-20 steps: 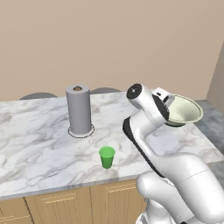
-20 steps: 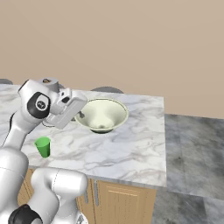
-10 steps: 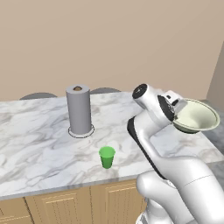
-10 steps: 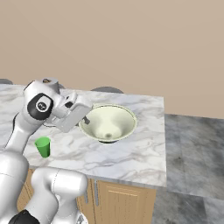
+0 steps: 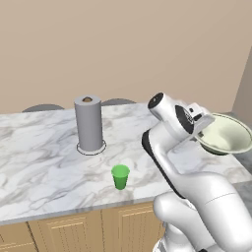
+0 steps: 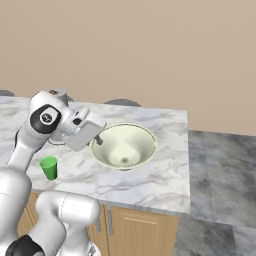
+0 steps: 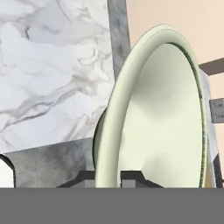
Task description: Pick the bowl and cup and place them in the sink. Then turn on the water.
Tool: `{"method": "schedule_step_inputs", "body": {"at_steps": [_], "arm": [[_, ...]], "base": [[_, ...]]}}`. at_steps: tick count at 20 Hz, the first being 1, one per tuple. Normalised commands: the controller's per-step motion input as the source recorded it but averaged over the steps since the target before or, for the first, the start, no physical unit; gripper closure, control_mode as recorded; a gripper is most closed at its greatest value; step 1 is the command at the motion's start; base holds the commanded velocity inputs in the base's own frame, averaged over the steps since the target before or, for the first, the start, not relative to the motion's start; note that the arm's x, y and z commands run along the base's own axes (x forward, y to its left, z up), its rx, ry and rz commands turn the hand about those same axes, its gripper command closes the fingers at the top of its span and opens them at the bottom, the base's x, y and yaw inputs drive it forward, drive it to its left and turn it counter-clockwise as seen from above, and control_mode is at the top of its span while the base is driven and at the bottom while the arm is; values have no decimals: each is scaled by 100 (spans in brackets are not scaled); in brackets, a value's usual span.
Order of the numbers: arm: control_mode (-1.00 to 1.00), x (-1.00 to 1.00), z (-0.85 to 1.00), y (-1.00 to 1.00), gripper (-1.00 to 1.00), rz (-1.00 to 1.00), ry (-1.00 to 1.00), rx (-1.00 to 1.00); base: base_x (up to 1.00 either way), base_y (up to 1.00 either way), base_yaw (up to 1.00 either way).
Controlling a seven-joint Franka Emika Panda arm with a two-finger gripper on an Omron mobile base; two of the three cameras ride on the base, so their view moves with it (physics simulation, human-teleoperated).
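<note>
Bowl held aloft
Hand (image 6: 99, 141) pinched on the bowl (image 6: 125, 145) rim above the tabletop's (image 5: 39, 157) right end; cup (image 5: 120, 176) stands near edge

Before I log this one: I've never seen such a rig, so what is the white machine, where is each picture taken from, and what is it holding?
The white machine is a robot arm on a rolling base in a rendered kitchen. Two pictures come from cameras on the base, behind the arm to its left and right, looking down over a marble counter. The third comes from a camera on the hand itself, looking along its fingers.

The fingers are closed on the rim of a pale bowl, held up above the counter near its end; up close it appears edge-on.

On the counter stand a small green cup and a grey paper towel roll.
</note>
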Motion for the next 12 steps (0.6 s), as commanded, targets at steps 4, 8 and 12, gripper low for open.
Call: {"method": "schedule_step_inputs", "body": {"at_steps": [4,8,12], "arm": [[-100,13,0,23,100,4,-3,-3],[-100,4,0,19,100,6,-4,-4],[-100,1,0,19,100,6,-4,-3]], "base": [[0,0,0],[0,0,0],[0,0,0]]}}
